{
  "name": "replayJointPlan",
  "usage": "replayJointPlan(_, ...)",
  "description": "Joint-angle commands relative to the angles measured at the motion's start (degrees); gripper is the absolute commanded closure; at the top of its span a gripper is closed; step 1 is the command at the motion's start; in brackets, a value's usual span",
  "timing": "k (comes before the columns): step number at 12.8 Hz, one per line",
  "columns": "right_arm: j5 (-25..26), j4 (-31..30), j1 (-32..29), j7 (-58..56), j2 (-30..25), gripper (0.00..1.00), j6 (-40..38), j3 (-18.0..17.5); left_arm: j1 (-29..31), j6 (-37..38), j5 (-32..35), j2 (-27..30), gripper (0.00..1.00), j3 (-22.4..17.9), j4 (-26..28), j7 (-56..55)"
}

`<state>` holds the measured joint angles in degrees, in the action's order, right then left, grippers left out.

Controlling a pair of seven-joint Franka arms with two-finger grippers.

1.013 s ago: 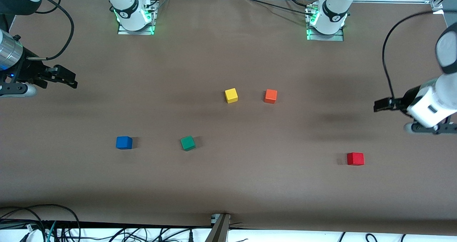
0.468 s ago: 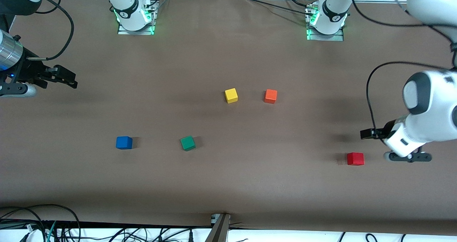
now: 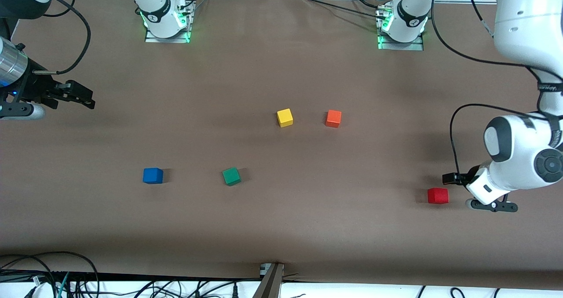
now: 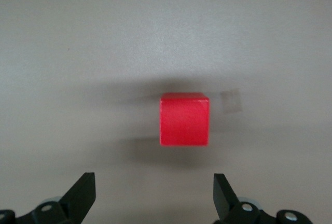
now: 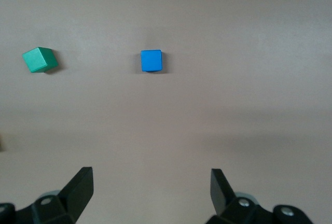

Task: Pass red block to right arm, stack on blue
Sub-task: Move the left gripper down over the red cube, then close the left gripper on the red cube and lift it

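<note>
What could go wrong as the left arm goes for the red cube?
1. The open left hand sits beside the small red cube, not yet around it; a descent slightly off could nudge the cube along the brown table.
2. The small blue cube lies near the right arm's end, with a green cube beside it; the waiting open right hand hangs still, well clear of both.

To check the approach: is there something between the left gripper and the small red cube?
Nothing. In the left wrist view only bare brown table lies between the open left gripper and the small red cube.
</note>
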<state>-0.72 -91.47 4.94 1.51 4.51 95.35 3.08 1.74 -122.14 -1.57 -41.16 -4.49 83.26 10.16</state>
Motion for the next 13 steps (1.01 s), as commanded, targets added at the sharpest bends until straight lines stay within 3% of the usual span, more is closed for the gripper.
replayJointPlan(1,-0.5,1.0,-0.1,0.0,0.2,0.0,-0.8,0.1,-0.2,-4.1,-1.7,-0.7,0.0,0.5,1.8,1.4)
replayJointPlan(13,-0.5,1.0,-0.1,-0.1,0.3,0.0,-0.8,0.2,-1.1,-13.3,-2.7,-5.3,0.0,1.2,1.3,1.8)
